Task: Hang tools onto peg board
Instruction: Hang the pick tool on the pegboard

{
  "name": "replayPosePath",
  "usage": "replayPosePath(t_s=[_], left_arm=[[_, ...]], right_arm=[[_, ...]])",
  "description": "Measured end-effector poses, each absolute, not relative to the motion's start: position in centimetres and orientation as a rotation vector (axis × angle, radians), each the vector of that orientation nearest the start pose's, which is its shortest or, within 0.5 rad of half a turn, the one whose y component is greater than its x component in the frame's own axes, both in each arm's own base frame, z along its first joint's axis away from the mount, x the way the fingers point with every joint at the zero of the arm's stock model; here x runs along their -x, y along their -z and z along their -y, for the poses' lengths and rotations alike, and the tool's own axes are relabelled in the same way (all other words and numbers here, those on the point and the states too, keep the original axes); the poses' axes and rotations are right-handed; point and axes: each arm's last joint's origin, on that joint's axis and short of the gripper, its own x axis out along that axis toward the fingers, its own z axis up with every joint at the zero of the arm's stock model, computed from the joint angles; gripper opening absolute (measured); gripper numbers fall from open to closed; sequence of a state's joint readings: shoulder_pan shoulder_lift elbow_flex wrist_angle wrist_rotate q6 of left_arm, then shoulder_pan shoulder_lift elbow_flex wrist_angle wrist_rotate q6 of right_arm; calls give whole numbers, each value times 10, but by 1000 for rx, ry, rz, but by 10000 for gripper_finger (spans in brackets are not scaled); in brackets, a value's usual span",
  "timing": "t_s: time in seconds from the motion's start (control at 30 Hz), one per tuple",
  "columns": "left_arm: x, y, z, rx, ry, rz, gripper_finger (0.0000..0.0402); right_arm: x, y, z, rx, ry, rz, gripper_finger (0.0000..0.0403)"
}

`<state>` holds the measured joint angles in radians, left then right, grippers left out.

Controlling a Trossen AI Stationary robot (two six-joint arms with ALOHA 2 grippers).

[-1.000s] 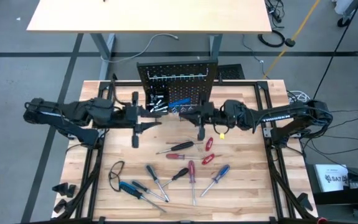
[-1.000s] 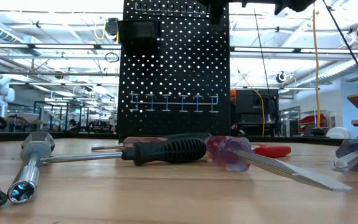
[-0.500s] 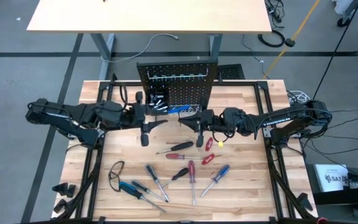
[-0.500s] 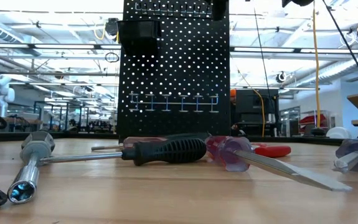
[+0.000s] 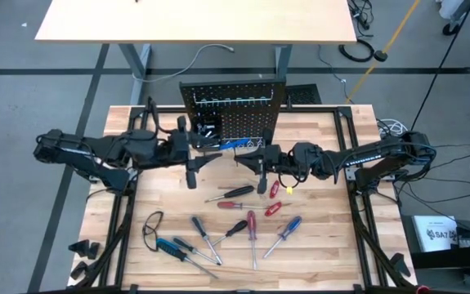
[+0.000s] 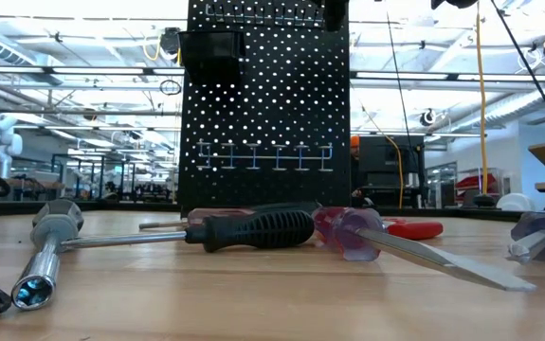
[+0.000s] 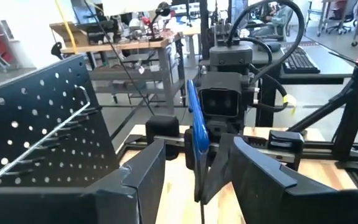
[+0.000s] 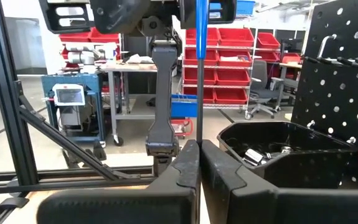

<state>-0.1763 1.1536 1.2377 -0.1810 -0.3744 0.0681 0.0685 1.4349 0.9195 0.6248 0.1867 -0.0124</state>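
Note:
The black peg board [image 5: 233, 114] stands at the table's far edge with metal hooks [image 5: 230, 102] and a black bin [image 8: 278, 146] holding silvery pieces. A blue-handled screwdriver [image 5: 233, 144] hangs in the air in front of the peg board, between the two grippers. My right gripper [image 8: 198, 149] is shut on it. My left gripper [image 7: 197, 177] faces it from the table's left, open, with one finger on either side of the blue handle [image 7: 194, 121] and clear of it. Several other tools [image 5: 243, 220] lie flat on the table. My right gripper pinches the screwdriver's bare metal shaft [image 8: 198, 127] between its two fingers. The fingers come about level from the table's right and lie across the shaft. The screwdriver is lifted clear, with its blue handle [image 8: 200, 31] slanting up and away toward my left gripper.
Screwdrivers with red, blue and black handles and red pliers [image 5: 274, 189] are scattered over the table's near half [image 5: 324, 245]. In the low view a black-handled driver [image 6: 253, 229] and a red-handled one [image 6: 357, 232] lie in front of the board [image 6: 267, 104]. A tan table [image 5: 194, 20] stands beyond.
My right gripper has swung a little toward the table's near edge with the blue-handled screwdriver, which now stands slightly farther from the peg board than before.

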Motion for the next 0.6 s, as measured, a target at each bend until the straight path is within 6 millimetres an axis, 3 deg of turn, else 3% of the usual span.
replayPosePath(t_s=[0.6], left_arm=[[-253,-415,27,-75,-189,-78,176]], right_arm=[[-322,-308,-18,-5,143,113,0]])
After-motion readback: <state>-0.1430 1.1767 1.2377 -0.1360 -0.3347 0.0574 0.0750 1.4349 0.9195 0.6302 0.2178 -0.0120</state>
